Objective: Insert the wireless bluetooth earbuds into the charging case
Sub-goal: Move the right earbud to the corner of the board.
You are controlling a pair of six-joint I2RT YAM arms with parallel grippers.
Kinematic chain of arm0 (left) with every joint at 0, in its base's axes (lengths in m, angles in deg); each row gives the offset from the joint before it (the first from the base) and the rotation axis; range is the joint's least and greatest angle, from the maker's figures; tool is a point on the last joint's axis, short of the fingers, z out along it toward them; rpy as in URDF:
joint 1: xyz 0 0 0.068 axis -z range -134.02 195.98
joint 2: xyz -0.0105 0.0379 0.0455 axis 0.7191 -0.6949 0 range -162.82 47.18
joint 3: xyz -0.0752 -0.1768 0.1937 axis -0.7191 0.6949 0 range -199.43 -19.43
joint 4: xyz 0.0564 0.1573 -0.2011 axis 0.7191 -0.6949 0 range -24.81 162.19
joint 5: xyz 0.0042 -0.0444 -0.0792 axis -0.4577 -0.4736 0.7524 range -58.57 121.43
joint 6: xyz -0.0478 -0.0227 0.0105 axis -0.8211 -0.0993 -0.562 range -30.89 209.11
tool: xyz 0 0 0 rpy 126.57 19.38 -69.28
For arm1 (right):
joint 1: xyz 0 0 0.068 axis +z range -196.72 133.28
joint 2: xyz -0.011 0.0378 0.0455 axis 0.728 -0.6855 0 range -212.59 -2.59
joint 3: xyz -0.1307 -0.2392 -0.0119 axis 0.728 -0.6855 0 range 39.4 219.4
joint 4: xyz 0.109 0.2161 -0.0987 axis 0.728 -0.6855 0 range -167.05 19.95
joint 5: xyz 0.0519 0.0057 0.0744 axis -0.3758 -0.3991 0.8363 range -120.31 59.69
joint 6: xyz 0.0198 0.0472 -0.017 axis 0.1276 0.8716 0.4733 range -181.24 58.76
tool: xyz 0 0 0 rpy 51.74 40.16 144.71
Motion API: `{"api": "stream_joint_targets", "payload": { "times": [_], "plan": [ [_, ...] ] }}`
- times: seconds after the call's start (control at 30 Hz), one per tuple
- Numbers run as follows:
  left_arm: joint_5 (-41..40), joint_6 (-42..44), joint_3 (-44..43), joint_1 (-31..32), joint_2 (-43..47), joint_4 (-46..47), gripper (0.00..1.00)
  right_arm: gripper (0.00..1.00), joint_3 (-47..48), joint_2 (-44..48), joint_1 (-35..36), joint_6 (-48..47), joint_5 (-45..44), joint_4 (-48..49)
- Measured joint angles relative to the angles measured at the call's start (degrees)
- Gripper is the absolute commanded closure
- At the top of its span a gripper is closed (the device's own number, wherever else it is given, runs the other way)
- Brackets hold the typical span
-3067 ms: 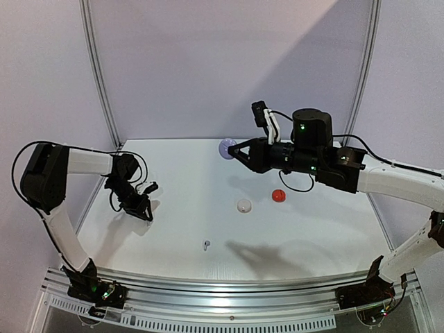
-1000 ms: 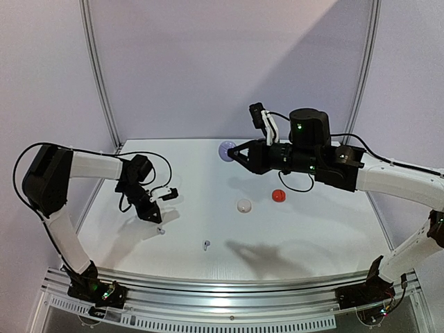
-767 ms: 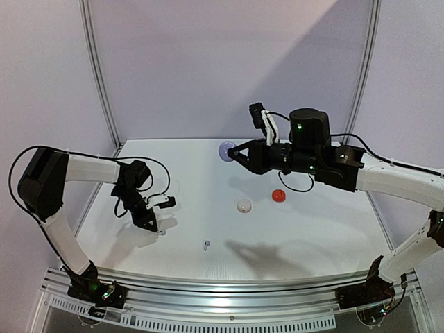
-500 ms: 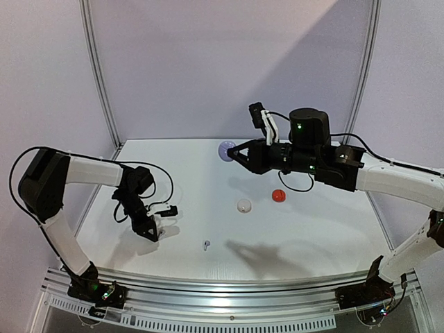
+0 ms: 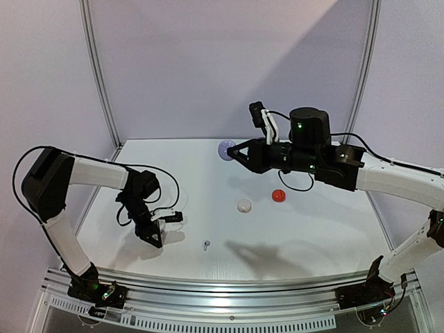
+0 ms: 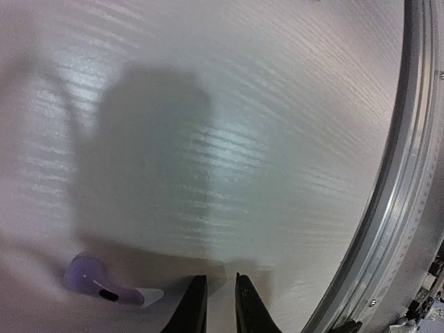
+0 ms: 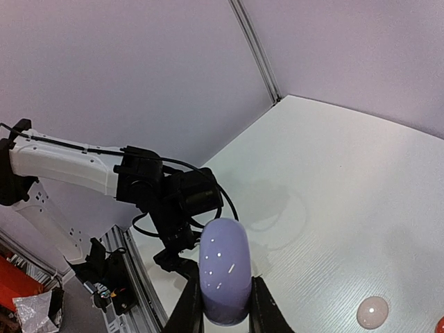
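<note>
Table [image 5: 312,236]: white, walled at the back and sides, with a metal rail [image 6: 399,208] along the near edge. All positions below are taken from the white case [image 5: 243,206].

Open room: the surface to the left of the white case is bare as far as the left gripper [image 5: 157,236]. The surface to its near right is also bare down to the rail. The left gripper works low, well to the near left and near the rail.

Count: three round cases and two earbuds are seen.
- The red case [image 5: 278,195] sits near the white case, to its right and slightly farther back.
- The lilac case [image 7: 224,270] is held above the table, back and left of the white case. The right gripper [image 5: 234,150] pinches it on both sides.
- A lilac-grey earbud [image 6: 104,288] lies flat with its stem toward the left fingers, just beside them and outside them.
- A second earbud [image 5: 206,244], colour unclear, lies alone to the near left of the white case.

Left fingers [image 6: 194,309]: drawn close, with a narrow slit between them, gripping nothing.
</note>
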Motion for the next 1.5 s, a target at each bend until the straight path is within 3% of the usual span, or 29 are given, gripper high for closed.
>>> {"api": "stream_joint_targets", "payload": {
  "times": [0.4, 0.57, 0.77, 1.2, 1.5],
  "plan": [
    [2.95, 1.95, -1.95, 2.25, -1.33, -1.7, 0.83, 1.0, 0.04, 0.0, 0.0, 0.0, -0.02, -0.5],
    [3.1, 3.63, -6.19, -1.53, 0.63, -4.2, 0.83, 1.0, 0.04, 0.0, 0.0, 0.0, 0.0, -0.48],
    [-2.49, 5.05, -7.17, -6.21, -0.15, -2.23, 0.84, 1.0, 0.04, 0.0, 0.0, 0.02, -0.02, -0.48],
    [-5.03, 3.69, -5.73, -5.77, -3.21, -0.42, 0.84, 1.0, 0.04, 0.0, 0.0, 0.04, -0.02, -0.83],
    [-2.86, 2.97, -5.14, -1.36, -3.21, 0.42, 0.84, 1.0, 0.04, 0.0, 0.0, 0.04, -0.02, -0.83]
  ]
}}
